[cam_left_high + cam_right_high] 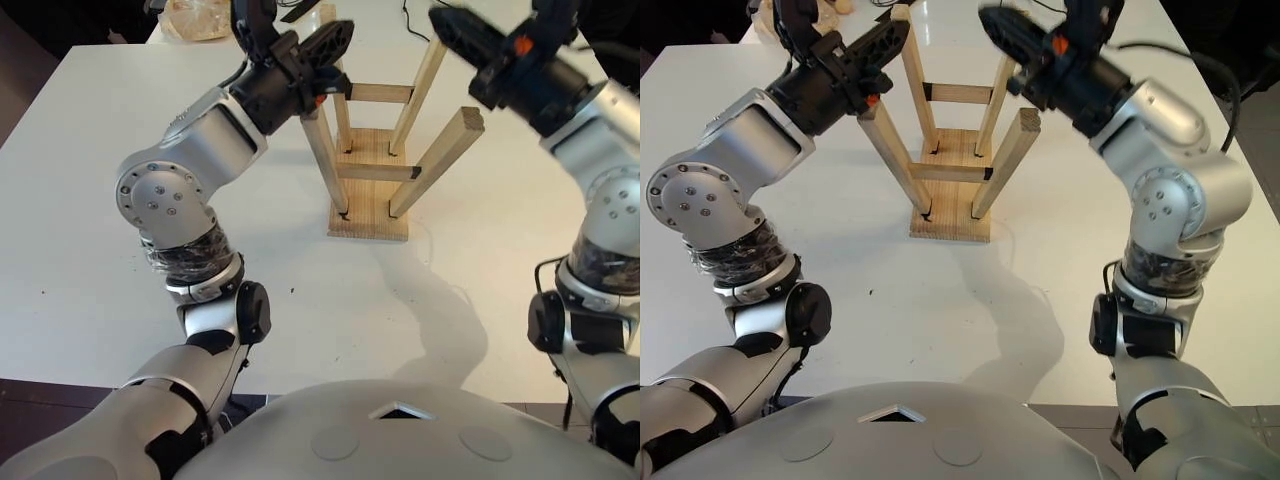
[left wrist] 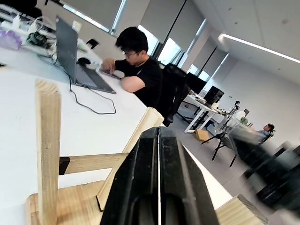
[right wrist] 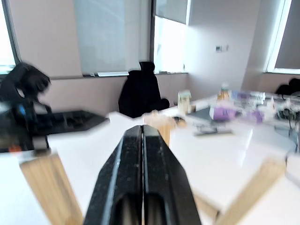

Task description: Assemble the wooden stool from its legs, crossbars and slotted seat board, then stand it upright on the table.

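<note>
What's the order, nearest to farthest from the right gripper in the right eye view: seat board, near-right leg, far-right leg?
1. The far-right leg, its top just under the right gripper.
2. The near-right leg, on the robot's side of the first.
3. The seat board, lying flat beneath the upturned legs.
</note>
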Controlling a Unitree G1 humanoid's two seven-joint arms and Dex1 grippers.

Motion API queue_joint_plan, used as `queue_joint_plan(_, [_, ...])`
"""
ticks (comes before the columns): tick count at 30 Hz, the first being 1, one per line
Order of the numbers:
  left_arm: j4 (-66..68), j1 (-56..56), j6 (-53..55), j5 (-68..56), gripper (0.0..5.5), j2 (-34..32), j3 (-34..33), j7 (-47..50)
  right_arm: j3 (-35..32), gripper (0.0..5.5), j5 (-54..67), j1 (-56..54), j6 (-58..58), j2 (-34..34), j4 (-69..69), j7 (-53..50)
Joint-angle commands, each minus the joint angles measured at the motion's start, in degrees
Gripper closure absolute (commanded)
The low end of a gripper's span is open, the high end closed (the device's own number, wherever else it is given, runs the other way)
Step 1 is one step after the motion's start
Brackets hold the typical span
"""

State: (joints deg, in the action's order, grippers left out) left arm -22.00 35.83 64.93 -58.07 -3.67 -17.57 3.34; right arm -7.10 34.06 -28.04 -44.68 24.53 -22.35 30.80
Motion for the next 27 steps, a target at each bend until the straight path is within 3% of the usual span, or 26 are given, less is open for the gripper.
queue_joint_plan(1, [3.3,-8.8,1.3,3.8,5.49,-0.5,6.9,-1.8,8.2,5.5,-5.7,8.9,2.0,-0.3,6.0,0.5])
queue_joint_plan(8, [3.5,-7.9,-4.0,5.9,5.49,-1.8,8.3,-3.0,4.1,5.5,0.4,1.9,1.5,-2.8,5.5,-0.8])
queue_joint_plan(12, [1.0,-3.4,-11.7,1.6,5.49,-2.5,-0.8,-1.1,-6.0,5.5,5.9,-5.0,3.3,-2.7,9.4,-3.7])
queue_joint_plan(14, [0.0,-1.1,-15.2,-2.4,5.49,-4.6,-7.0,0.0,-7.2,5.5,3.3,-6.5,5.3,0.6,15.0,-2.7])
queue_joint_plan(19, [3.0,-8.5,-17.3,-5.0,5.49,-11.5,-14.7,-2.8,6.9,5.5,-12.8,5.5,17.7,11.5,24.8,11.1])
queue_joint_plan(23, [5.1,-23.9,-17.9,1.3,5.49,-15.4,-10.1,-12.3,10.9,5.5,-15.4,16.8,25.0,13.5,22.1,18.7])
queue_joint_plan(27, [2.0,-39.6,-20.5,6.8,5.49,-15.8,-1.5,-22.6,12.1,5.5,-13.8,20.3,25.6,9.2,16.9,18.7])
